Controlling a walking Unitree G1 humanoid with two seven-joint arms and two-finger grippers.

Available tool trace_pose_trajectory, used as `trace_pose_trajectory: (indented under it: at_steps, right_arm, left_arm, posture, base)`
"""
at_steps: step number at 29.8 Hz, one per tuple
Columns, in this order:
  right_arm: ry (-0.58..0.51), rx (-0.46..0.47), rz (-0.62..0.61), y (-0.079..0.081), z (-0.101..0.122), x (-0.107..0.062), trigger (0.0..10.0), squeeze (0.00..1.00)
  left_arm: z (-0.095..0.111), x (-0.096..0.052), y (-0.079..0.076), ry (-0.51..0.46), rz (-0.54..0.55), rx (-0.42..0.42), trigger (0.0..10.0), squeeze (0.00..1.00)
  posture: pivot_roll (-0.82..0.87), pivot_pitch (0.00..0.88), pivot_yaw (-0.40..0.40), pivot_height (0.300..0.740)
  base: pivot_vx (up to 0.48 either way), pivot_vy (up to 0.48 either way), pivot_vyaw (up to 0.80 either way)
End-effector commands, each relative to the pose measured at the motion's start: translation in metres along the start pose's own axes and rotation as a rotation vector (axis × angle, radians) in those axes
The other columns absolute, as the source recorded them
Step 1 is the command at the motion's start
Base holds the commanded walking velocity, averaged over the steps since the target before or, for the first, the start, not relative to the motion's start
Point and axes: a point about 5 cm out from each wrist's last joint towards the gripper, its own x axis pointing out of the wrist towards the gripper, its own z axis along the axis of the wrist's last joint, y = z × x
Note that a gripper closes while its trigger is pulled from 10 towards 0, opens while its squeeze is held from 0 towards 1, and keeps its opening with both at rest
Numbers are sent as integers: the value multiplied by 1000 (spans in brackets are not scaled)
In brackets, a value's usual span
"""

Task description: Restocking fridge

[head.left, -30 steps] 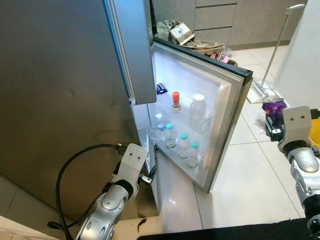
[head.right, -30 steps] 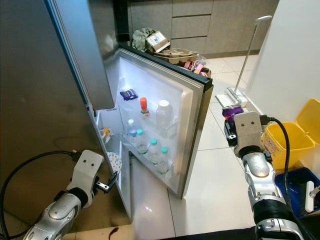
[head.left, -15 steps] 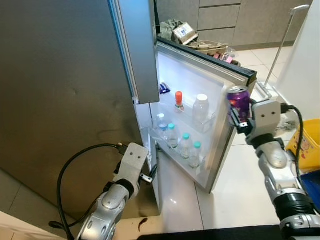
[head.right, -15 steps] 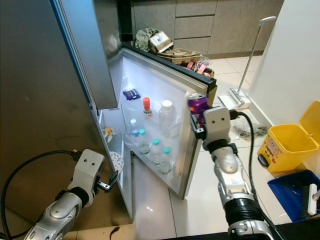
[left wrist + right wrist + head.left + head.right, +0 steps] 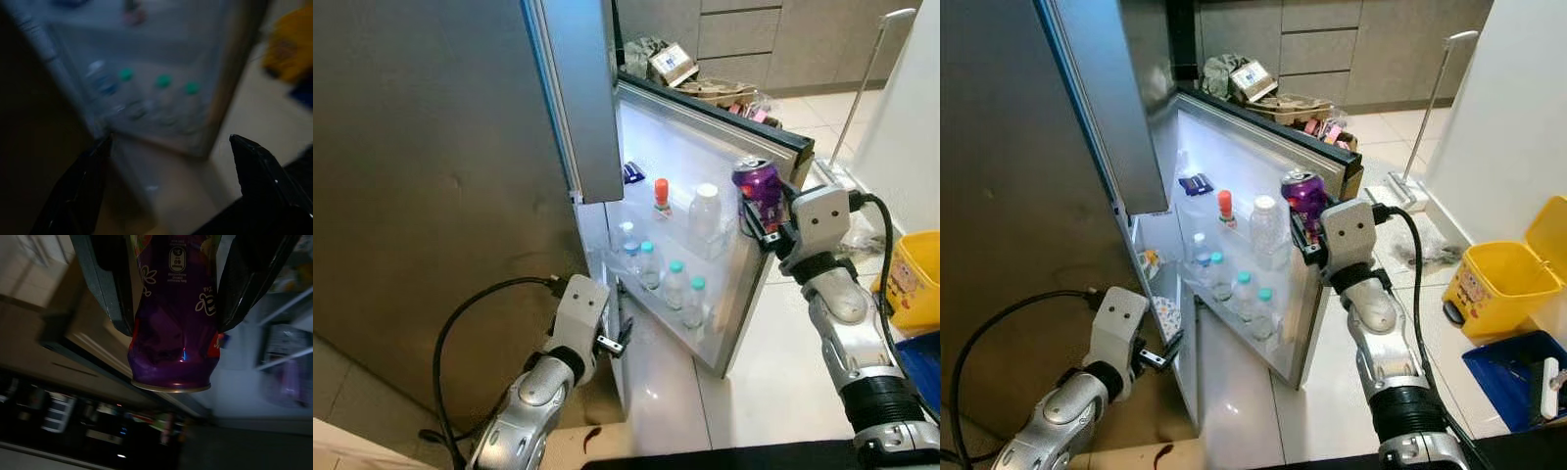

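Yellow bin [image 5: 1515,276] sitting on tile floor [image 5: 1361,392] by the wall, blue tray [image 5: 1518,377] lying beside it, mop [image 5: 1417,127] leaning behind.

Head stereo pair: high viewpoint, facing forward and down at the open fridge door [image 5: 705,186] in mid frame; both eyes share the door shelves and tiled floor [image 5: 1518,392].
Left wrist camera: low, near, blurred, looking along its fingers [image 5: 73,191] at the green-capped bottles [image 5: 161,81].
Right wrist camera: very close, facing the purple can [image 5: 173,328], fridge interior behind.

purple can [image 5: 172,318], small label unreadable
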Motion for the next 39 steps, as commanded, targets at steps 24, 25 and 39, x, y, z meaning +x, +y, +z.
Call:
trace_pose_trajectory:
  at_steps: [24,25,39]
  right_arm:
    - [-62,287,476,23,57,-20,10000,0]
    - [-73,319,525,29,63,-22,10000,0]
    - [-135,592,767,37,97,-39,10000,0]
  left_arm:
    - [86,-19,46,-248,-303,-194,10000,0]
    - [91,-22,49,-265,-312,-214,10000,0]
    - [100,-43,72,-324,-395,-398,10000,0]
  posture:
    - [-73,102,42,740]
    - [-70,103,42,740]
    - [-74,105,36,740]
  base:
    - [0,0,0]
    - [0,0,0]
    - [0,0,0]
